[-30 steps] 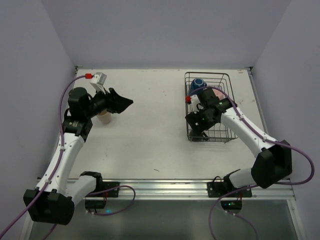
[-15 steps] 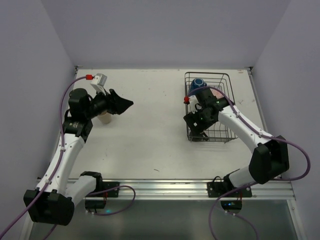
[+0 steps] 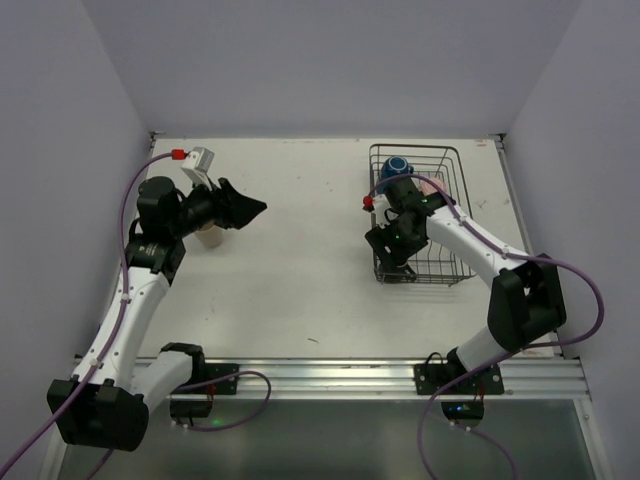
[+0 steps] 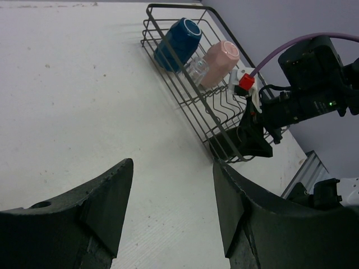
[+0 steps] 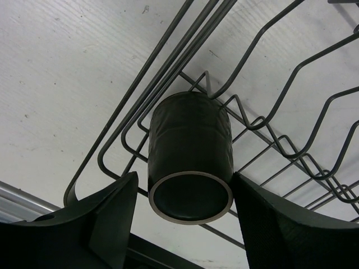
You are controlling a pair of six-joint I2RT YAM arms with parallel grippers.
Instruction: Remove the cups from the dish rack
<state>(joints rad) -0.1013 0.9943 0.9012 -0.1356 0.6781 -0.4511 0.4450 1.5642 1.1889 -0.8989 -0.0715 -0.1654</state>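
The dish rack (image 3: 447, 149) stands at the back right of the table. A blue mug (image 3: 397, 167) and a pale pink cup (image 3: 431, 186) lie in its far end, with a small clear glass (image 4: 196, 70) between them. My right gripper (image 5: 185, 180) is open inside the rack's near left corner, its fingers on either side of the upturned dark brown mug (image 5: 189, 159). My left gripper (image 3: 257, 207) is open and empty above the table at the left. The cream-beige mug (image 3: 208, 236) stands on the table under the left arm.
The rack's wire bars (image 5: 168, 47) run close around the brown mug and my right fingers. The rack (image 4: 168, 8) also shows in the left wrist view. Grey walls close the table at the back and sides. A metal rail runs along the near edge.
My right gripper has shifted slightly left and forward within the rack's near left corner. The left arm has not moved.
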